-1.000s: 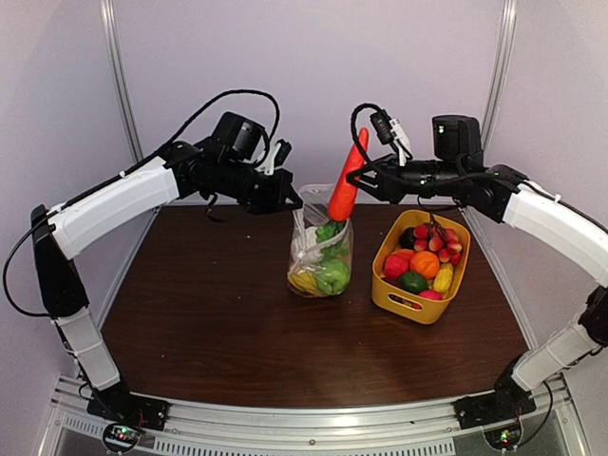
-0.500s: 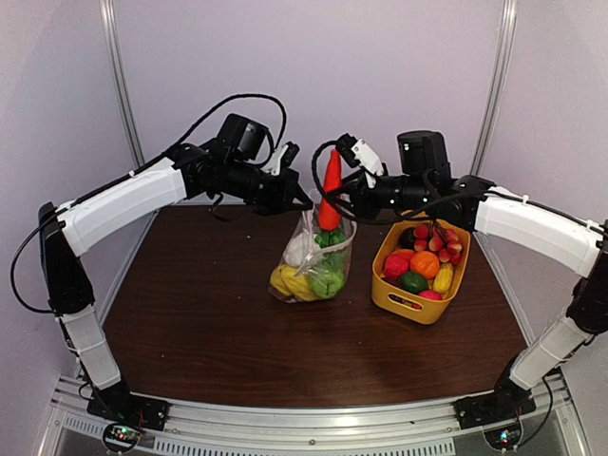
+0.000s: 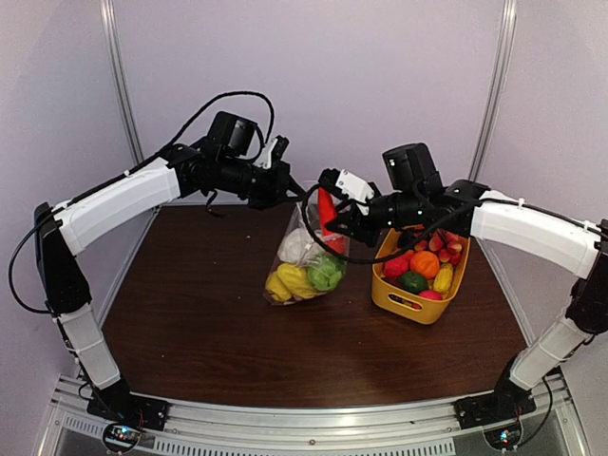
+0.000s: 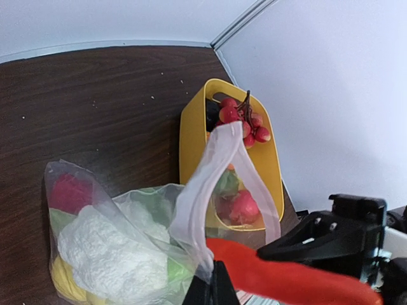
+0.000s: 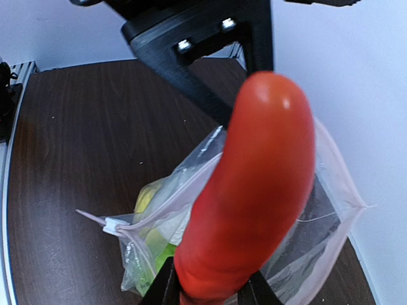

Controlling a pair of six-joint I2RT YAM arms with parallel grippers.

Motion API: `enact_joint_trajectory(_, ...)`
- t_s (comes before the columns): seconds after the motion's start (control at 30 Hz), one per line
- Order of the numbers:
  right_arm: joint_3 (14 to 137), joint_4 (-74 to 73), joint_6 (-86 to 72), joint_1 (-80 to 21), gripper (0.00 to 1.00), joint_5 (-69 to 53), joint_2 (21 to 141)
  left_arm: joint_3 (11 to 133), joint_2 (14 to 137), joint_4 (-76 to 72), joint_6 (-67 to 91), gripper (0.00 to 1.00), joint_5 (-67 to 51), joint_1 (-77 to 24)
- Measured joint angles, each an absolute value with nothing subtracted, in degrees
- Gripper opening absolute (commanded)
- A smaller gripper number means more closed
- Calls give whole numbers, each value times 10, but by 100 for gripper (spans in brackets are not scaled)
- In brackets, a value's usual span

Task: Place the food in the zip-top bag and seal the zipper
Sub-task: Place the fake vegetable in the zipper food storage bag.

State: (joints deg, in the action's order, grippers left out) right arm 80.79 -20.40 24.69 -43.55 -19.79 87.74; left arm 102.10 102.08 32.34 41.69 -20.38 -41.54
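Holding the rim of the zip-top bag (image 3: 306,249), just left of the yellow basket (image 3: 404,300), my left gripper (image 3: 288,191) is pinched fully closed, its fingertips visible at the bottom edge of the wrist view. Crinkly clear film blurs the knobbly cauliflower (image 3: 296,246) inside. My right gripper (image 3: 338,224) clamps the smooth, tapered carrot (image 3: 326,205) at the bag's mouth. I can't make out the zipper.

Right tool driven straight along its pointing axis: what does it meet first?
Likely the zip-top bag at its raised mouth, the held carrot tip leading. The left tool pinching that rim sits just beyond; depth is unclear.
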Motion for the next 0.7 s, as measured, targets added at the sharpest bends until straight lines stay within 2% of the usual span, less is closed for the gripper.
enact_joint_trajectory(0.2, 743, -172, 229, -447, 29, -190, 877, 1015, 1021, 313, 426, 0, -209, -416)
enact_joint_trajectory(0.33, 731, -143, 203, -446, 22, -136, 873, 1015, 1021, 312, 426, 0, -209, -416)
enact_joint_trajectory(0.5, 733, -111, 175, -443, 20, -101, 865, 1014, 1021, 299, 426, 0, -213, -415)
enact_joint_trajectory(0.7, 835, -183, 164, -446, 18, -80, 962, 1011, 1021, 285, 425, 0, -224, -415)
